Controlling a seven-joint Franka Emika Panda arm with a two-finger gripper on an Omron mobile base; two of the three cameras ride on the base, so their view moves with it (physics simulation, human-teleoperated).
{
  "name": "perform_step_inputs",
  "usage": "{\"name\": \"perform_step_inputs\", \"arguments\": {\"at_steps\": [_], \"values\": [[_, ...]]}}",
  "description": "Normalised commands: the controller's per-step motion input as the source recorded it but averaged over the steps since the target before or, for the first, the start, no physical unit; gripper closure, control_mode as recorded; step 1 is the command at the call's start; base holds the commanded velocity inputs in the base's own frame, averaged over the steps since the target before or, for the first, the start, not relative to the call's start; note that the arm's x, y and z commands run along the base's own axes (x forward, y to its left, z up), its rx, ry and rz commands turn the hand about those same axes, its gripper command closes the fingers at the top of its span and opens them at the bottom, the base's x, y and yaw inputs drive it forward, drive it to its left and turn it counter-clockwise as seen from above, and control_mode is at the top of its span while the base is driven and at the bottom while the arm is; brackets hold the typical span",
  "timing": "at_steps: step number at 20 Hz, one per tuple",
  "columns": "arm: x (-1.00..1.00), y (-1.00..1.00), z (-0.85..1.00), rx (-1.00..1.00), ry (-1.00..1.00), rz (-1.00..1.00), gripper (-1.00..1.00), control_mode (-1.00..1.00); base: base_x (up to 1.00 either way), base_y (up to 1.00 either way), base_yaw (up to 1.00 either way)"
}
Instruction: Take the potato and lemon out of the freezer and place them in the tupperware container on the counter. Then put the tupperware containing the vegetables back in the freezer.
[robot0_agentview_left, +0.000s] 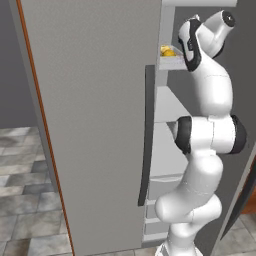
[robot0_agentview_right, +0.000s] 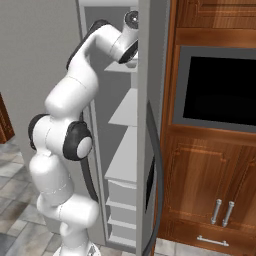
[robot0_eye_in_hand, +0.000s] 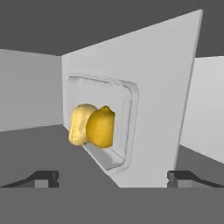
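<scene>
In the hand view the white tupperware container lies on a pale freezer shelf, which stands upright in this rolled view. In the container the tan potato and the yellow lemon touch each other. My gripper is open, a short way back from the container, with nothing between its fingertips. In the left base view my arm reaches into the grey freezer at an upper shelf, where the lemon peeks out. The counter is out of view.
The freezer's long dark handle runs down the door edge beside my arm. Lower shelves sit under my elbow. To the right stand reddish-brown cabinets with a dark built-in oven window. The floor is grey tile.
</scene>
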Motion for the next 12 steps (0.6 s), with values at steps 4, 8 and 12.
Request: {"name": "perform_step_inputs", "arguments": {"at_steps": [4,8,12], "values": [[-1.00,0.17,0.00,-0.02,-0.44,-0.04,-1.00,-1.00,0.00,0.00,0.00],[-1.00,0.25,0.01,-0.03,-0.35,-0.09,-1.00,-1.00,0.00,0.00,0.00],[-1.00,0.11,0.24,0.00,-0.27,-0.11,-1.00,-1.00,0.00,0.00,0.00]]}}
